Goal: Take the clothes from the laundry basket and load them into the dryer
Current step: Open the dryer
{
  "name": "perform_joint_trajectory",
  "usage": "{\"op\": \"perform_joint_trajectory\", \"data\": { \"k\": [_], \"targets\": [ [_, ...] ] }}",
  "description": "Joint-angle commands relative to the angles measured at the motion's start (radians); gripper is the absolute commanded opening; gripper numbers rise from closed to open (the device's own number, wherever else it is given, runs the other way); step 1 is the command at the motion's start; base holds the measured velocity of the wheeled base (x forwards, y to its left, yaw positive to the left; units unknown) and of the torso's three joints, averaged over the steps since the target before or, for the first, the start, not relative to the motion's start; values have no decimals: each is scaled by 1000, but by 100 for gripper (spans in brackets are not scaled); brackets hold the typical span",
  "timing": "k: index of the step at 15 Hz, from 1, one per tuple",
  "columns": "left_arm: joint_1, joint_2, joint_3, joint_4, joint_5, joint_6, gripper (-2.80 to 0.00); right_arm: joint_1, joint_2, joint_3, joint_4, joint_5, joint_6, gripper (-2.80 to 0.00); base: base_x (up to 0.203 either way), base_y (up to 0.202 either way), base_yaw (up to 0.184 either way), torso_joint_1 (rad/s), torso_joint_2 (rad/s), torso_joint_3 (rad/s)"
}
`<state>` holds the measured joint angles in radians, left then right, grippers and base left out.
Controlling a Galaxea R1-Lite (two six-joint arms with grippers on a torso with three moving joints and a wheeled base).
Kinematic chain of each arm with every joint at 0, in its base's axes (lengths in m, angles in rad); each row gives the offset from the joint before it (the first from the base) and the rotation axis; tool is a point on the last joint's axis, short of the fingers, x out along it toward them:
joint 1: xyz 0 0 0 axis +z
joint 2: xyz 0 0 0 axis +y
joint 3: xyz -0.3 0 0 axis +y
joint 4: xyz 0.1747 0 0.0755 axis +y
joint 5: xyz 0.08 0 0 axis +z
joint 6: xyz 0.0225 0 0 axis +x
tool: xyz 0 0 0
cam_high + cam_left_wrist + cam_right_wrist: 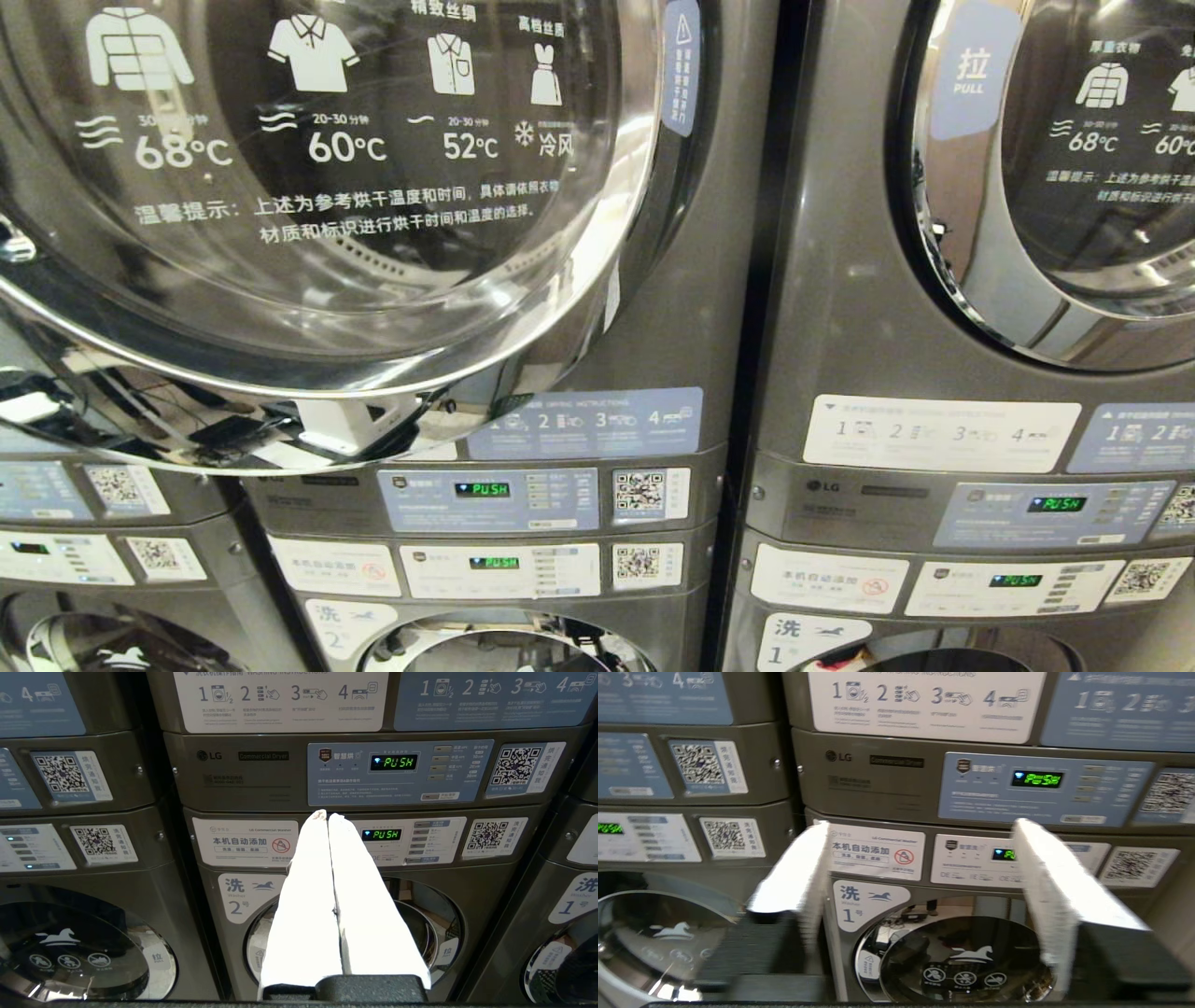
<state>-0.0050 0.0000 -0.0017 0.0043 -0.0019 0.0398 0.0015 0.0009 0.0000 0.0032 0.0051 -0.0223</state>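
Stacked grey laundry machines fill every view. In the head view, a dryer [653,355] takes up the left and centre of the frame, its round glass door [317,187] swung out toward the camera and printed with white garment icons and temperatures. A second dryer [934,280] stands just beside it on the right, its door marked "PULL" at the upper right. Below each dryer, a blue panel [485,499] shows a green "PUSH" display, with a QR sticker [649,493] next to it. Washer tops show along the bottom edge. Neither arm appears in the head view.

In the left wrist view, the left gripper [325,814] sits at centre frame, its two white fingers [303,905] pressed together and holding nothing, pointing at the panels above a washer [345,933] labelled 2.

In the right wrist view, the right gripper [920,828] has its white fingers [794,877] spread wide apart and empty, facing a washer [957,952] labelled 1 at lower centre.

No clothes or laundry basket can be seen in any view.
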Motion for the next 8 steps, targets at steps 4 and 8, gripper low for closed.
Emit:
{"op": "perform_joint_trajectory", "data": {
  "k": [4,8],
  "targets": [
    [-1,10,-114,-3,-19,-5,-280,0,1,0,0,-5,10,-280,0,0,0,0,0,0],
    [-10,290,-383,17,50,-81,-280,0,1,0,0,-5,12,-280,0,0,0,0,0,0]
  ]
}}
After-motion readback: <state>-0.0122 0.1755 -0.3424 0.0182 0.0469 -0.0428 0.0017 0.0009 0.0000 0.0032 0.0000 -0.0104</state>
